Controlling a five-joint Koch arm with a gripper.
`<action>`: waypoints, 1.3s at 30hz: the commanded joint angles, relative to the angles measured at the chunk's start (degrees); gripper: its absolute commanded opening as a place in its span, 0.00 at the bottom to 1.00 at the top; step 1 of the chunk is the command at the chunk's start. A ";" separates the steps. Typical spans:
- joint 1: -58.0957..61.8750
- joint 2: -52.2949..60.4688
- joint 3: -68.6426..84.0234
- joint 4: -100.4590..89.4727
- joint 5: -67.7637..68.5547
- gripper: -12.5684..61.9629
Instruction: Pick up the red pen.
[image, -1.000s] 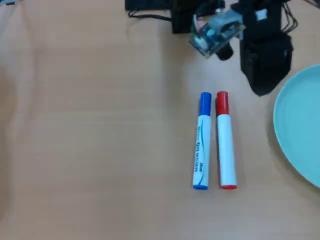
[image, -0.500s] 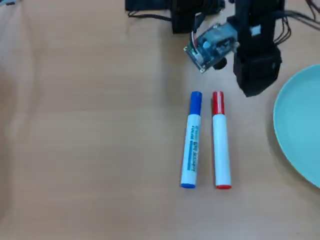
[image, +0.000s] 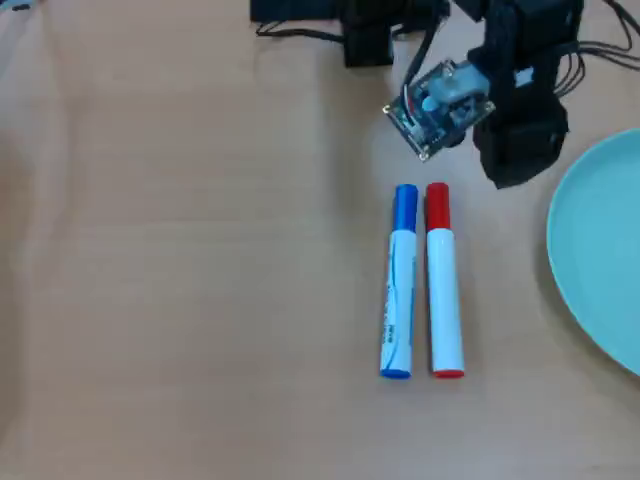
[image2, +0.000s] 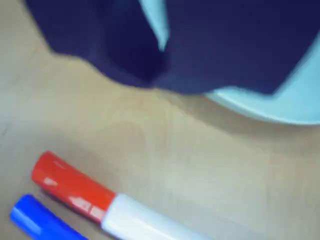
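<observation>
Glossy plastic red pen (image2: 75, 190); matt wood table (image: 180, 250)

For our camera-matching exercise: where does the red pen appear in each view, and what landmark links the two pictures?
Overhead view: the red pen lies right of centre, cap pointing up.
Wrist view: the red pen sits bottom left, cap towards the left.
Shared landmark: the blue pen alongside it.

The red pen (image: 444, 285) has a white barrel with a red cap and a red end plug. The blue pen (image: 399, 285) beside it is white too, with a blue cap, blue end and blue print along the barrel. The table (image: 180, 260) is light tan wood grain. The plate (image: 600, 260) is pale turquoise. The gripper (image: 515, 165) is black.
</observation>
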 joint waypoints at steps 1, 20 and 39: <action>-0.44 3.69 -1.67 1.23 7.12 0.06; 0.09 2.90 -1.41 5.01 -43.07 0.34; 9.84 -2.29 -1.14 3.60 -73.39 0.51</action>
